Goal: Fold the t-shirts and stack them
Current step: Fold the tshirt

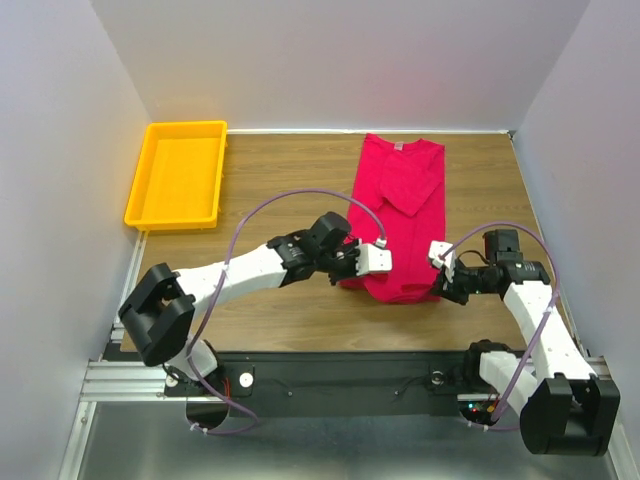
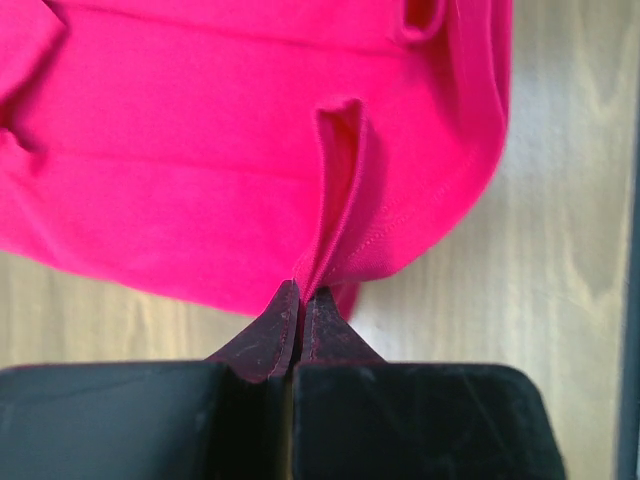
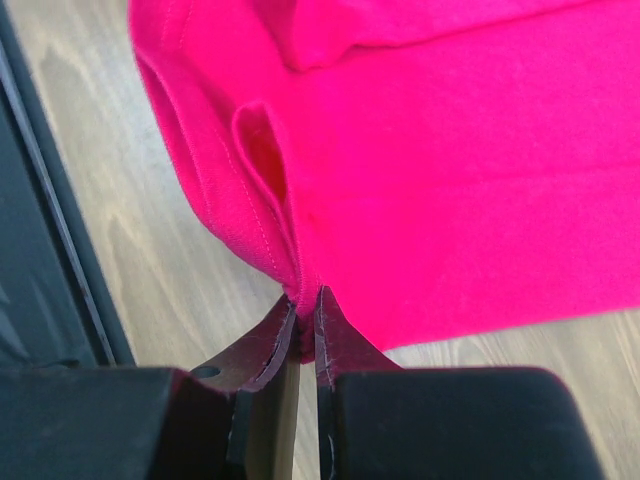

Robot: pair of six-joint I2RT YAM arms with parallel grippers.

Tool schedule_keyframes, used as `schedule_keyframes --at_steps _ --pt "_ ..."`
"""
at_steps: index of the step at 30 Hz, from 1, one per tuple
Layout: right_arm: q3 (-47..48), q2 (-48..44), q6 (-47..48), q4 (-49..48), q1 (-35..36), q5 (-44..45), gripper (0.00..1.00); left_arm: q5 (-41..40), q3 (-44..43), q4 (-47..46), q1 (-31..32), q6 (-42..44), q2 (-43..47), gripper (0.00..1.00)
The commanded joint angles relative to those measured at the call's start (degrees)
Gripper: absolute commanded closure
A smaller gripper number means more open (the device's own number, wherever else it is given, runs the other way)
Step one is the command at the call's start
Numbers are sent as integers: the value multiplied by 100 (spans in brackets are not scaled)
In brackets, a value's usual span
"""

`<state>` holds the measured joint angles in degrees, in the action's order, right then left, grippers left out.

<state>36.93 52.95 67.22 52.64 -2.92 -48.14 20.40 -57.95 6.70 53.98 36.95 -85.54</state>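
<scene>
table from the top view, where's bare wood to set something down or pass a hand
Widest free patch: bare table between the yellow tray and the t-shirt. A narrower strip runs between the t-shirt and the right wall. Crowded along the near hem, where the left pincer and right pincer each pinch the fabric.

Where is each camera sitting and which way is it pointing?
Top external: above and behind, looking down on table, yellow tray, red t-shirt; both arms show.
Left wrist: behind the left claw, whose dark tips pinch the shirt hem.
Right wrist: behind the right claw, pinching the hem likewise.
Shared: both wrist views show that near hem.
</scene>
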Motion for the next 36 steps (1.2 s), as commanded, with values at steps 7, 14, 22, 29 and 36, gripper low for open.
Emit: schedule_keyframes --at_steps 7,14,22,29,36 --pt "464 426 -1307 -1027 -341 331 99 350 -1279 33 -589 506 -868 100" --pt "684 918 -1914 -1564 -622 367 99 447 -2218 86 -932 585 -1535 100" --pt "1202 1797 -2573 -2205 -842 261 99 508 -3265 332 -1161 699 -2326 100" --pt "1782 2912 -2714 -2443 -921 367 100 412 -4003 332 -1407 656 -2889 100" --pt "2388 3599 -2934 -2628 -956 323 99 394 -4478 359 -1557 550 -3311 100"
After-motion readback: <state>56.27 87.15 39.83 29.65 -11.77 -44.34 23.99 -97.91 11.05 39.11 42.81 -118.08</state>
